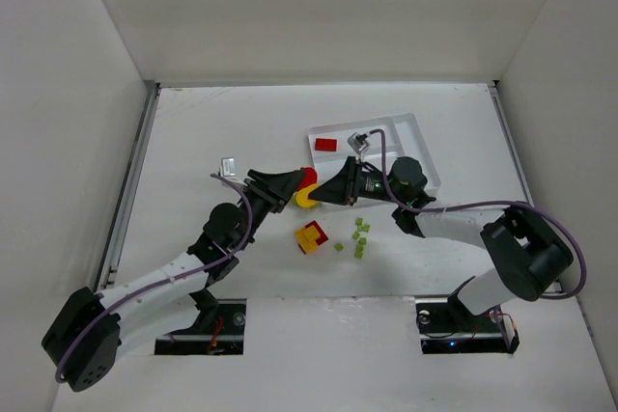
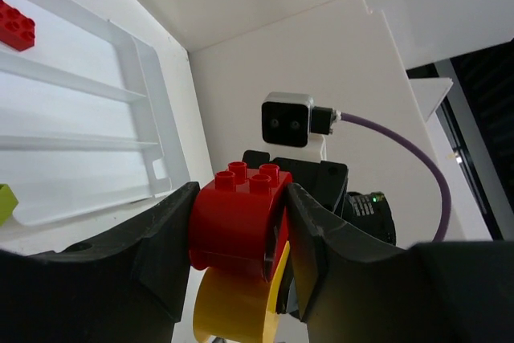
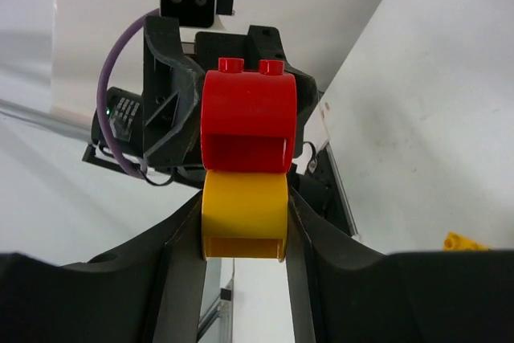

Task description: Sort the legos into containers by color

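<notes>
A red curved lego (image 1: pixel 309 178) and a yellow curved lego (image 1: pixel 306 201) are stuck together and held in the air between both arms, just left of the white tray (image 1: pixel 398 136). My left gripper (image 1: pixel 298 183) is shut on the red piece (image 2: pixel 237 218). My right gripper (image 1: pixel 320 196) is shut on the yellow piece (image 3: pixel 245 214), with the red one (image 3: pixel 247 122) on top of it. A flat red lego (image 1: pixel 325 144) lies at the left end of the tray's back slot and also shows in the left wrist view (image 2: pixel 16 26).
A red-and-yellow lego stack (image 1: pixel 311 236) sits on the table below the grippers. Several tiny lime-green cubes (image 1: pixel 359 236) lie to its right. A yellow lego (image 3: pixel 464 241) shows at the right edge of the right wrist view. White walls enclose the table.
</notes>
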Controlling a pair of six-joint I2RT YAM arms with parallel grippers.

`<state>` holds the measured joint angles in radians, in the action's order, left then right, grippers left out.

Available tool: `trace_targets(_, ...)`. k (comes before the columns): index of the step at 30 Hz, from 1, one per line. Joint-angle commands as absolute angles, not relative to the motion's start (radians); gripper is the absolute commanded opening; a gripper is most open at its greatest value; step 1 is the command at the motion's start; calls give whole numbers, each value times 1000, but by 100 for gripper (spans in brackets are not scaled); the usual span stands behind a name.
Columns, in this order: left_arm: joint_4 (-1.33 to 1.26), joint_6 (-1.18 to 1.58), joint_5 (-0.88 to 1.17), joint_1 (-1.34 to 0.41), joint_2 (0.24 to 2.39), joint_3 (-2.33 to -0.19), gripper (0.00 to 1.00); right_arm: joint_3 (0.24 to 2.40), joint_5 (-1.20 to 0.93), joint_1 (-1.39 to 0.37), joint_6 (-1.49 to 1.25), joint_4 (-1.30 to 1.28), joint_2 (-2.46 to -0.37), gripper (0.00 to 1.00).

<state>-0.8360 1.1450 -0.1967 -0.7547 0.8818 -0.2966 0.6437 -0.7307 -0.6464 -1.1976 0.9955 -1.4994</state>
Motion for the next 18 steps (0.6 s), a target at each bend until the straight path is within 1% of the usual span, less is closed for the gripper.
trace_targets(1,-851,1111,-126,-734,874,-345,41,632,-791,-621,-1183,1011,-1465,30)
trace_targets(6,-851,1106,-61,-728,890,-360,33,629,-799,-620,-1186,1017,-1473,29)
trace_targets(10,-851,1092,-66,-717,876,-361,21,626,-802,-620,-1193,1035,-1470,28)
trace_targets(14,-818,1082,-106,-622,812,-353,17,598,-807,-625,-1193,1043,-1445,27)
trace_targets(18,-789,1065,-118,-535,788,-362,16,571,-802,-620,-1193,1043,-1425,27)
